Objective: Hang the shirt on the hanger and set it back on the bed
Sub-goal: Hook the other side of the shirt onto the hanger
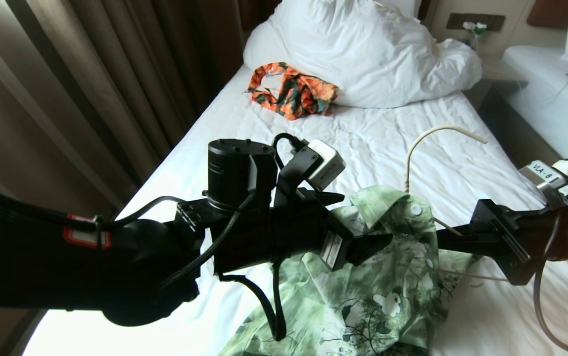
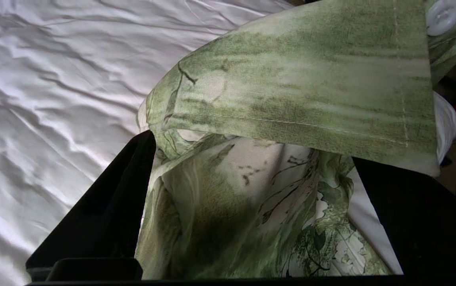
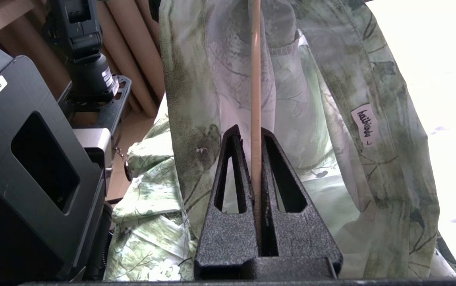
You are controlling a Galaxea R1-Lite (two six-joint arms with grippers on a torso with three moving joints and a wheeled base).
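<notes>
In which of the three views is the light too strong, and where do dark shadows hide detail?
Right wrist view: the area beyond the shirt burns out to white. Head view: the bed sheet glares at the lower left edge, and the left gripper and its arm are nearly black. Left wrist view: light is even, with soft wrinkle shadows on the sheet; its black fingers show no detail.

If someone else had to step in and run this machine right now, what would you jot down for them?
Left gripper: open, fingers either side of the light green flower-print shirt below its collar.
Right gripper: shut on the thin beige hanger rod.
The shirt hangs over the white-sheeted bed, hanger hook sticking out above its collar.
Done: one side of the hanger is inside the shirt.
Left: put the other side in, straighten the shirt if needed, lay it on the bed.
</notes>
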